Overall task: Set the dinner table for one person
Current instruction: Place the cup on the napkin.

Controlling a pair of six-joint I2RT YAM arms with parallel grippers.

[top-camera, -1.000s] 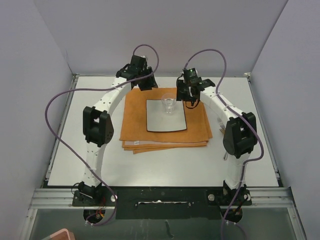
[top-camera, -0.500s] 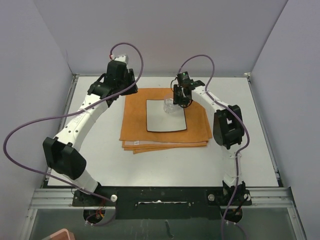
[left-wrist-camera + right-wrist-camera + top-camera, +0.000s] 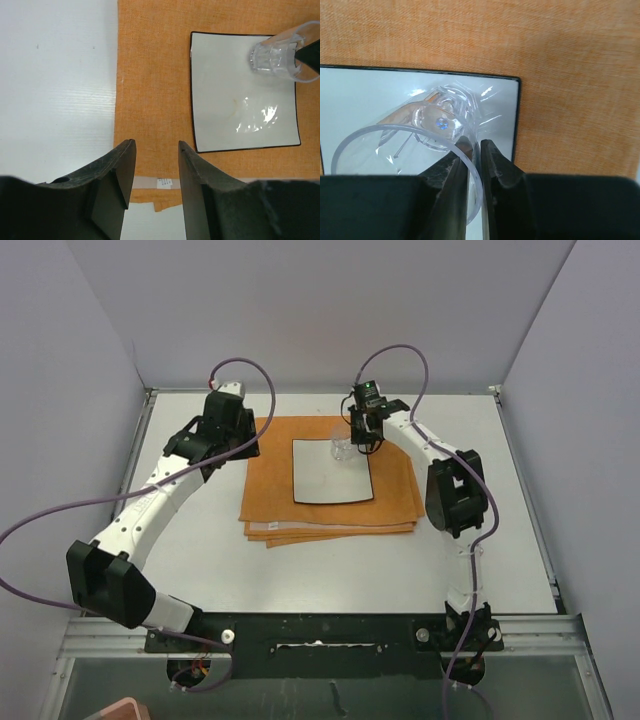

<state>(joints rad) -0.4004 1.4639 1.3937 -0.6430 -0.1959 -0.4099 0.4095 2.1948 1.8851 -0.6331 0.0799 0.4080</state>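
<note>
right end effector point(image 3: 474, 149) narrow, pinching glass point(image 3: 434, 119) rim

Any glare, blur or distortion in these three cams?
Left wrist: sharp, with bright glare on the white plate. Right wrist: the clear glass sits near the lens, distorting the plate behind it. Top external: even lighting, glass faint against plate.

The white-and-black left arm point(image 3: 150, 505) starts at the near-left corner of the pale grey bench point(image 3: 330, 560), its elbow folded low and its forearm reaching toward the far edge. Its black left gripper point(image 3: 155, 170) points down with jaws parted and nothing between them. The right arm point(image 3: 440, 455) stretches toward the middle of the far edge. The right gripper point(image 3: 472, 165) pinches the wall of a clear drinking glass point(image 3: 435, 120).
</note>
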